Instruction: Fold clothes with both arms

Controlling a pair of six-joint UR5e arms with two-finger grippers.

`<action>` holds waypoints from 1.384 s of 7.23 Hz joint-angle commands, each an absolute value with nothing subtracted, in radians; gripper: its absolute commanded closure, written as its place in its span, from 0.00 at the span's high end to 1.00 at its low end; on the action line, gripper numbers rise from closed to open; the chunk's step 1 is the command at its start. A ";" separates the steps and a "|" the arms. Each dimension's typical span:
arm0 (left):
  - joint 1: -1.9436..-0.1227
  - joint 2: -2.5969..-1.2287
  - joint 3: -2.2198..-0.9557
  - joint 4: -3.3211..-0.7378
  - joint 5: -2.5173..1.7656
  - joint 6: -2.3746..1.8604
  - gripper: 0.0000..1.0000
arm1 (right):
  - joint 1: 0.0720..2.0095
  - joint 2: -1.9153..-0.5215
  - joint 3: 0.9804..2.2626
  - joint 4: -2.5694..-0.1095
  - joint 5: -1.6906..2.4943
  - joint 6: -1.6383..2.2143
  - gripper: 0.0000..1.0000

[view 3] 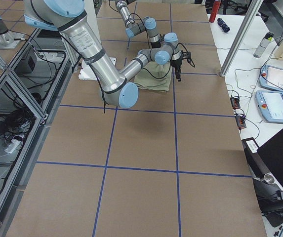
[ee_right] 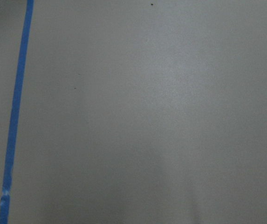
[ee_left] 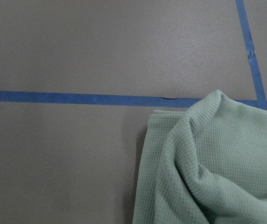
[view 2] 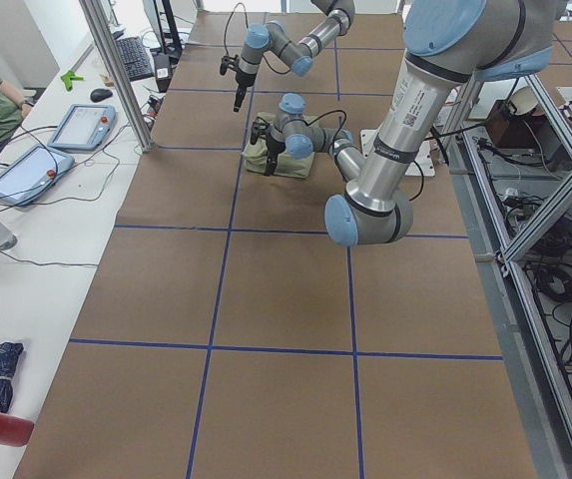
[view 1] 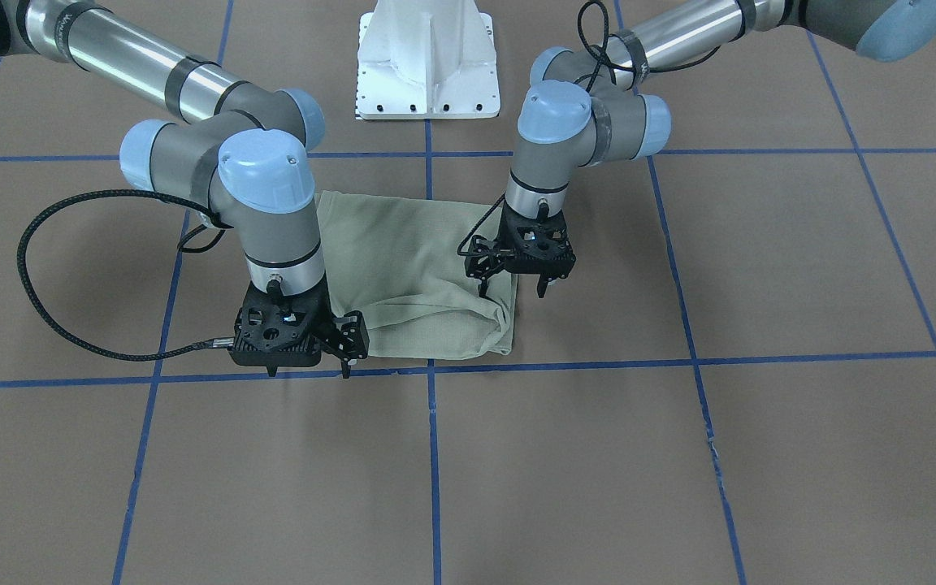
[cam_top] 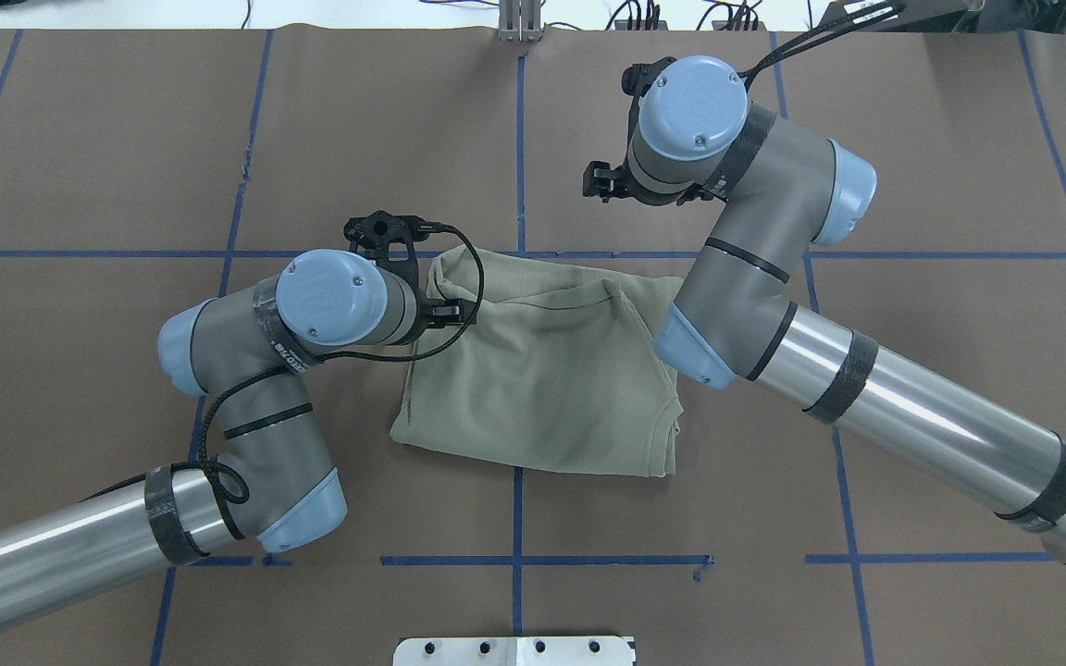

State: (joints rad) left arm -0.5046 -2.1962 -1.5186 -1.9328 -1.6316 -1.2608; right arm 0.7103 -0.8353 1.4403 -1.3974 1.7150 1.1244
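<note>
front-facing view: the sage-green shirt [view 1: 411,260], folded to a rough rectangle, lies mid-way along the bench [view 1: 679,455] before the white pedestal [view 1: 427,65], its longer side running across the robot. the left pincer [view 1: 514,288] looks parted and empty, one finger over the shirt's left edge, the other over bare bench. the right pincer [view 1: 309,372], likewise parted, hangs by the right corner farthest from the robot. overhead view: both sit toward that far edge. left side view: the left pincer is low at the cloth and the right one is well above it, so the left is nearer. left wrist view: a rumpled corner lies low and right, reaching a blue tape line [ee_left: 77,98]. right wrist view: only bench and tape, nothing gripped.
</note>
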 commanded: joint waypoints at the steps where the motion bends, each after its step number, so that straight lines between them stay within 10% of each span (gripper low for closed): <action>1: -0.546 -2.240 -1.454 -1.936 -1.602 -1.255 1.00 | 0.710 -0.836 1.440 -1.396 1.715 1.124 1.00; 6: -0.676 -2.295 -1.305 -1.931 -1.608 -1.132 1.00 | 0.716 -0.870 1.440 -1.330 1.754 1.123 1.00; 10: -0.855 -2.078 -1.726 -1.736 -1.771 -0.753 1.00 | 0.956 -0.988 1.466 -1.400 2.055 0.771 1.00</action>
